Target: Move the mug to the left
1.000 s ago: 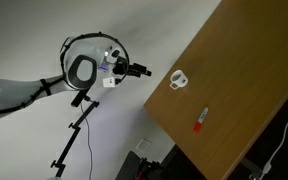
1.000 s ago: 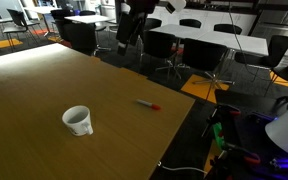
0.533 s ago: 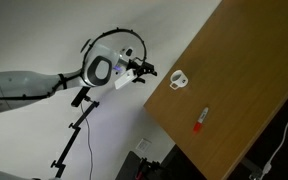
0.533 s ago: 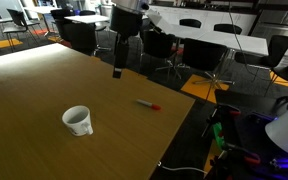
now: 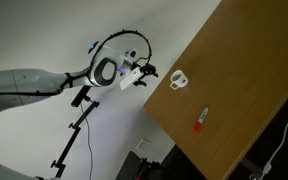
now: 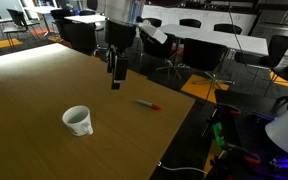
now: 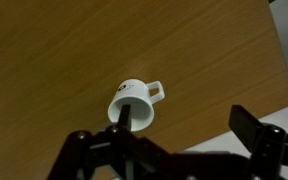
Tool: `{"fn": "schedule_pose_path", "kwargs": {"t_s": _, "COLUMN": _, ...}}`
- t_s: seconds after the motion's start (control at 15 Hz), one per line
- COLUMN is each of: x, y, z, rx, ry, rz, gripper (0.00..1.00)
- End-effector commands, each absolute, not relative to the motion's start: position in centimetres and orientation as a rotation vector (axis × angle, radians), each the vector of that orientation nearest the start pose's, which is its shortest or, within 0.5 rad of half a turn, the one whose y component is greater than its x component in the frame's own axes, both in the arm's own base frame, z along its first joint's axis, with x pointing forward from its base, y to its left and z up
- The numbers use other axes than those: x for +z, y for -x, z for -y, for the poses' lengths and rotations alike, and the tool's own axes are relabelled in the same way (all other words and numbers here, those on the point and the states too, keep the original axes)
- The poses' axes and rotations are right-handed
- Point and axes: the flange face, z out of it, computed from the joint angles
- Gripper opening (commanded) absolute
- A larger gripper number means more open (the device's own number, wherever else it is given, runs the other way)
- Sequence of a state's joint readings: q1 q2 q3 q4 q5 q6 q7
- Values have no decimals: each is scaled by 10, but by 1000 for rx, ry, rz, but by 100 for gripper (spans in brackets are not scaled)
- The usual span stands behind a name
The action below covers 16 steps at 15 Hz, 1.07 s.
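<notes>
Claw (image 6: 117, 80) is hovering over the worktop (image 6: 34, 80) with its jaws spread wide and nothing in them. I am reading that from the wrist view, where the claw (image 7: 164, 130) is showing a finger at each side and open wood between them.

The mug (image 6: 78, 120) is standing upright on the wood, rim up, not far from the worktop's near edge in an exterior view. It is well apart from the claw, which is hanging higher and farther in. In the wrist view the mug (image 7: 134, 108) is sitting behind the tip of the left finger, with its small loop handle pointing away to one side. In an exterior view the mug (image 5: 178, 80) is showing as a small white shape with the claw (image 5: 149, 72) near it but not touching.

A slim orange-red and white pen (image 6: 148, 104) is lying flat on the wood, apart from the mug. Beyond the worktop, office chairs (image 6: 184, 45) are standing in the background.

I am judging this as the approach step, since nothing is gripped and the mug is not yet moved. Next I am expecting to centre the jaws over the mug, come down so they straddle its body clear of the handle, close gently, then carry it left while keeping it level
</notes>
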<state>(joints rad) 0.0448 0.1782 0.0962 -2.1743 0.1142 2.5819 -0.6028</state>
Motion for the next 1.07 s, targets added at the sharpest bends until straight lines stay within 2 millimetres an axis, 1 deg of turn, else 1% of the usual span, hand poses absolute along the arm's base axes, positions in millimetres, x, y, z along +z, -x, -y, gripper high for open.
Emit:
{"fn": "schedule_pose_path", "kwargs": {"t_s": 0.0, "x": 335, "y": -573, "z": -79, "rx": -378, "ry": 2925, "rz": 984, "gripper": 100}}
{"fn": "schedule_pose_path", "kwargs": {"t_s": 0.07, "x": 333, "y": -579, "z": -82, "rx": -412, "ry": 2898, "rz": 1033, "gripper": 100}}
{"fn": "schedule_pose_path", "kwargs": {"t_s": 0.13, "x": 333, "y": -586, "z": -87, "rx": -429, "ry": 2889, "rz": 1119, "gripper": 100}}
{"fn": "schedule_pose_path", "kwargs": {"t_s": 0.33, "x": 331, "y": -596, "z": -97, "rx": -421, "ry": 2858, "rz": 1395, "gripper": 100}}
{"fn": "schedule_pose_path", "kwargs": {"t_s": 0.47, "x": 326, "y": -605, "z": -103, "rx": -413, "ry": 2828, "rz": 1561, "gripper": 100}}
{"fn": "schedule_pose_path", "kwargs": {"t_s": 0.73, "x": 305, "y": -624, "z": -123, "rx": -392, "ry": 2682, "rz": 1822, "gripper": 100}}
{"fn": "schedule_pose_path", "kwargs": {"t_s": 1.0, "x": 278, "y": -638, "z": -142, "rx": -348, "ry": 2546, "rz": 1971, "gripper": 100}}
